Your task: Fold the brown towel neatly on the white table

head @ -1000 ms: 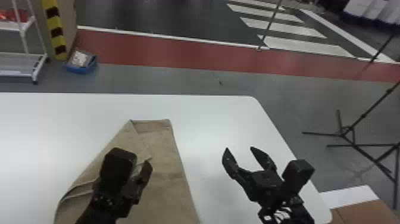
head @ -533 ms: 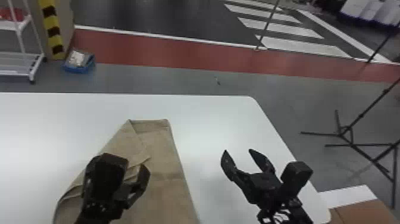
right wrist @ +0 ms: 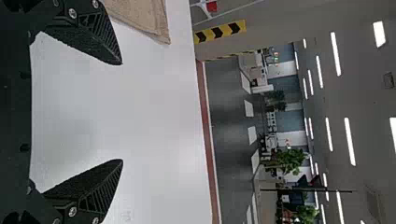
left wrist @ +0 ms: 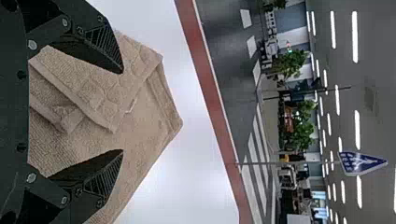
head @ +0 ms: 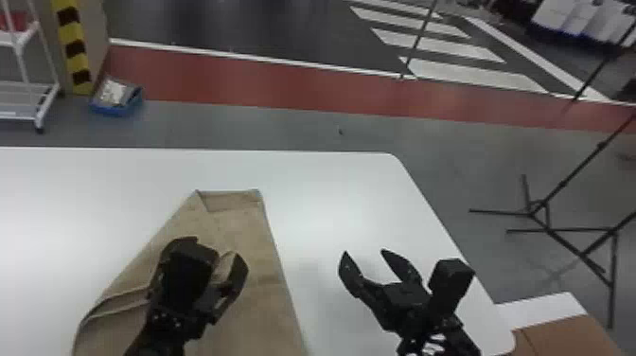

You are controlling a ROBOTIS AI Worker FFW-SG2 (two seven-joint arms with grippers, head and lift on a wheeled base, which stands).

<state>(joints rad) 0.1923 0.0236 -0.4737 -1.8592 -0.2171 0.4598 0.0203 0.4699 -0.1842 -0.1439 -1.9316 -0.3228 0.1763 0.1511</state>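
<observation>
Nearest, my left black two-fingered gripper [head: 215,251], partly open, hangs over the brown terrycloth towel [head: 251,274]; my right black gripper [head: 364,252] – open wide – lies off its right edge. The towel's long axis runs away from me across the smooth white table [head: 331,189]. Beyond, a black metal tripod [head: 602,145] obstructs neither arm.

Brown tapering cloth towel [head: 258,293] | partly folded, layers overlapping, left side creased | lies narrow end farthest | on smooth white round-cornered tabletop [head: 326,199]
</observation>
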